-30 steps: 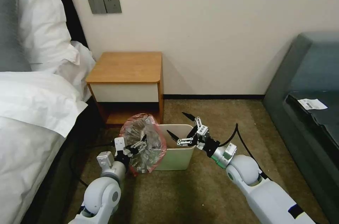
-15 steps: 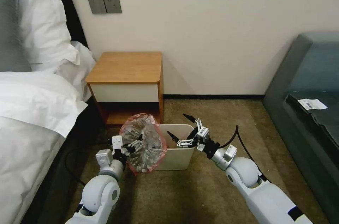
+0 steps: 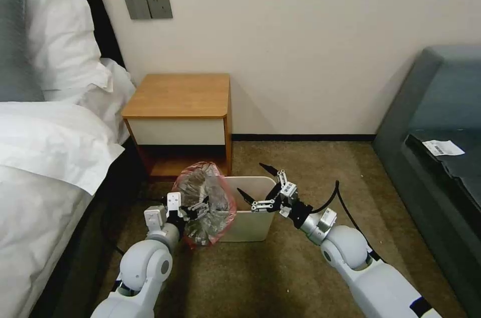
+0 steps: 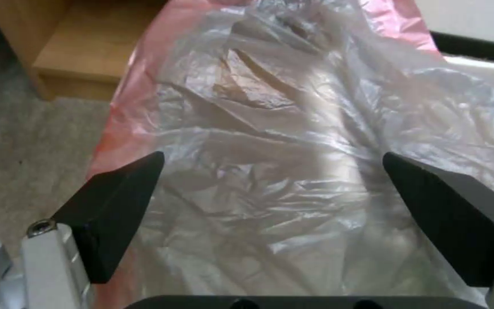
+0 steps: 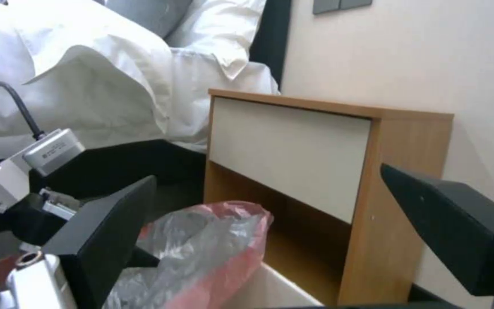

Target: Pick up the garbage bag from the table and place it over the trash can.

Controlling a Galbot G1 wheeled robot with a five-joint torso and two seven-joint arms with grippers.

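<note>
With both pincers spread, the left gripper (image 3: 196,206) should pinch the garbage bag (image 3: 206,201) at the trash can's (image 3: 255,225) nine-o'clock rim while the right gripper (image 3: 261,189) catches the three-o'clock edge.

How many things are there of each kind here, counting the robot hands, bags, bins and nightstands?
Robot hands: 2, the left hand against the bag and the right hand over the bin, both open
Garbage bag: 1
Trash can: 1
Table: 1
Total: 5
</note>
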